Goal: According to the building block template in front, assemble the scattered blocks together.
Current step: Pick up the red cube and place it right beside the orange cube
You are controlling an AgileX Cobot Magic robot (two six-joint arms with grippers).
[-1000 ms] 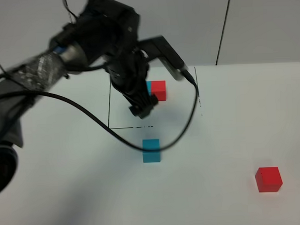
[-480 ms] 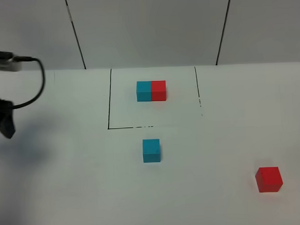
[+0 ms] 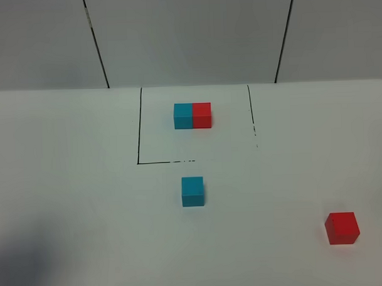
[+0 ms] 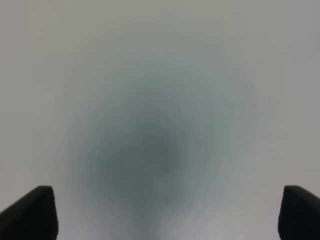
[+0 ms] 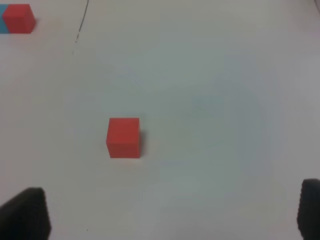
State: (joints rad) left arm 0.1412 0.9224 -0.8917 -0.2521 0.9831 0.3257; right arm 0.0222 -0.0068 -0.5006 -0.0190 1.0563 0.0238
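1. The template (image 3: pixel 192 115) lies flat on the white table (image 3: pixel 67 185), inside a black outline (image 3: pixel 139 126) and toward its far side. Its long axis runs left to right across the high view, with the cyan half on the left, the red half on the right, and the two halves touching.
2. The cyan block (image 3: pixel 193 191) sits alone just outside the near line of the outline, in front of the template and apart from it. Its faces are square to that line.
3. The red block (image 3: pixel 342 228) rests well apart from both, far to the right and nearer the front edge of the view.
4. The left gripper (image 4: pixel 165 215) has its jaws spread wide, with one dark tip at each edge of its wrist view. It holds and touches nothing, and the pale surface beyond is a blur with a dark shadow patch.
5. The right gripper (image 5: pixel 167 212) is also spread wide and grips nothing. In its wrist view the red block (image 5: pixel 123 137) lies on the table beyond the tips without touching either, and the template's red end (image 5: pixel 17 19) shows at a far corner.
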